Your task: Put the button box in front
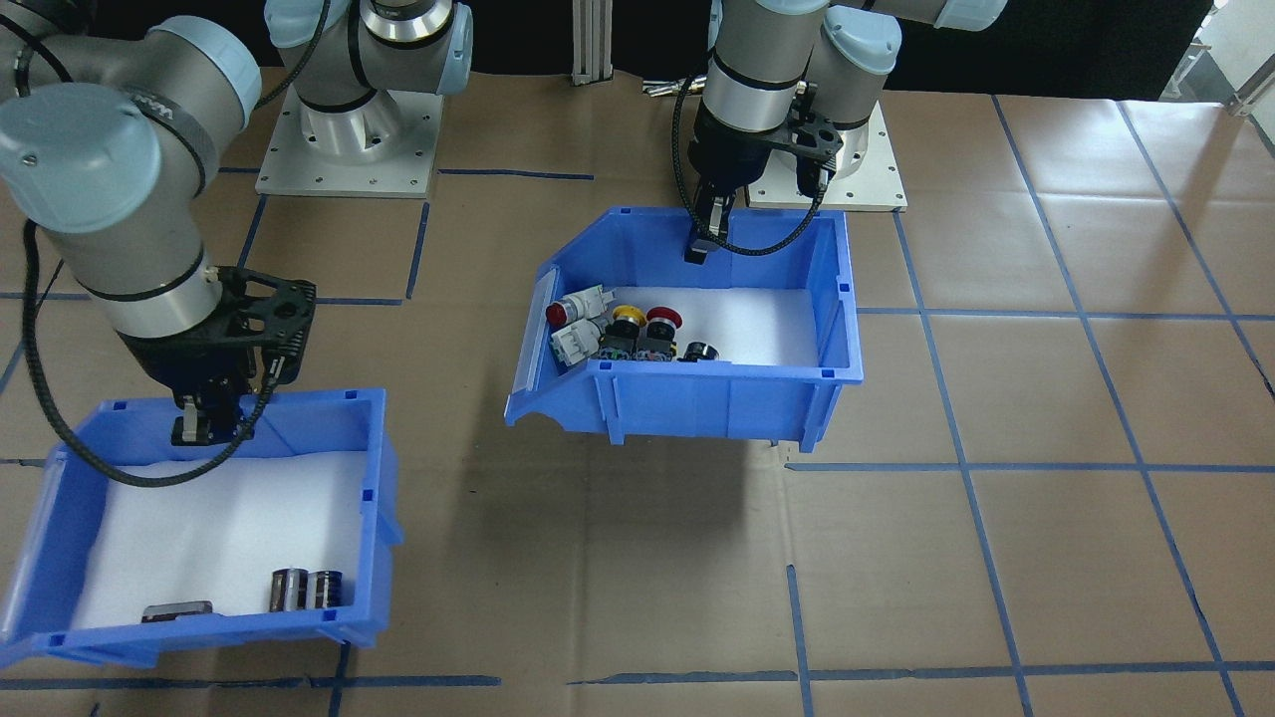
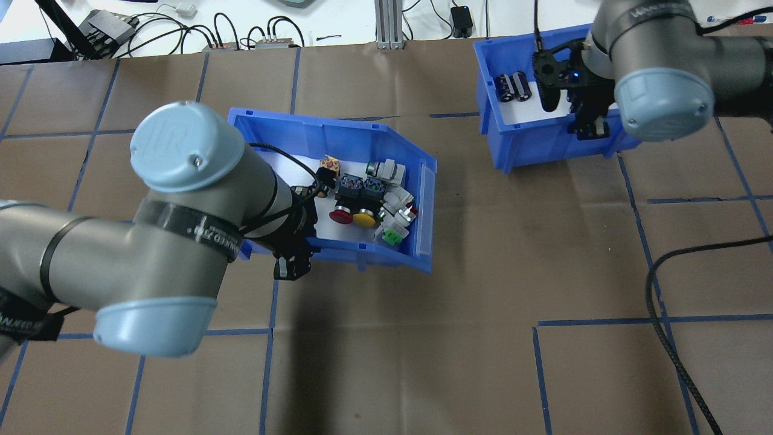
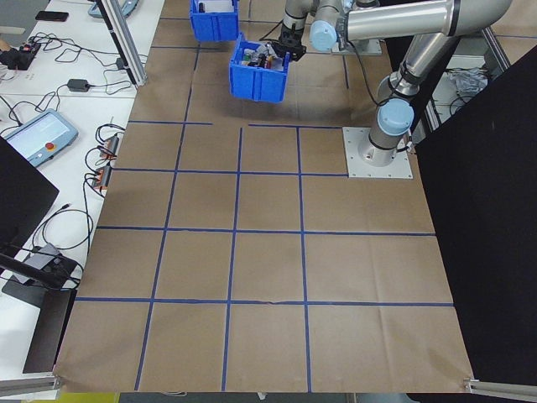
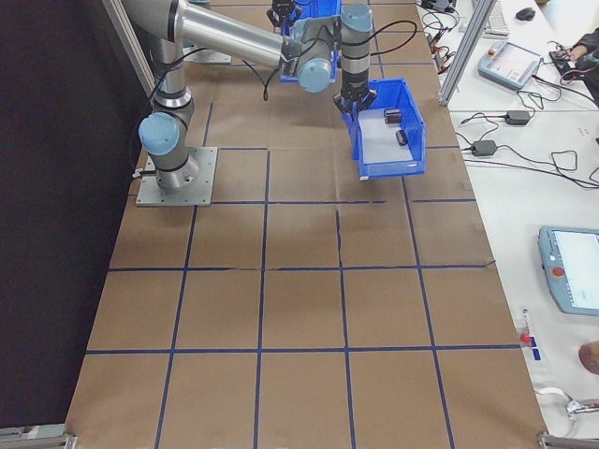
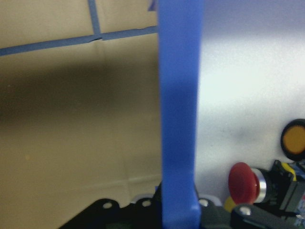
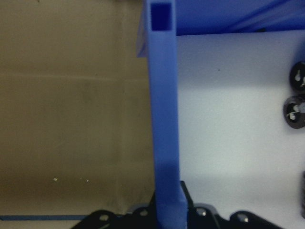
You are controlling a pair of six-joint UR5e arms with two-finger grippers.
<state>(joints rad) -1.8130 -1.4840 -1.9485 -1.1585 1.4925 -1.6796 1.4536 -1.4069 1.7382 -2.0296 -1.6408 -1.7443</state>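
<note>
Left gripper (image 1: 705, 231) fingertips partly hidden behind the wall, clamped on rear wall of button box (image 1: 687, 398), box lifted, tilted, frame centre, right gripper (image 1: 204, 423) pinching second bin (image 1: 199, 627) wall, lower left.

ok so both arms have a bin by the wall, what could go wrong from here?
1. The button box hangs tilted off the table, held by one wall in the left gripper; it could slip or swing.
2. The loose buttons have piled at the low end and may spill over the open front.

2 grey arms (image 2: 181, 241), pale blue caps (screwed), black cables (image 1: 60, 418)
</note>
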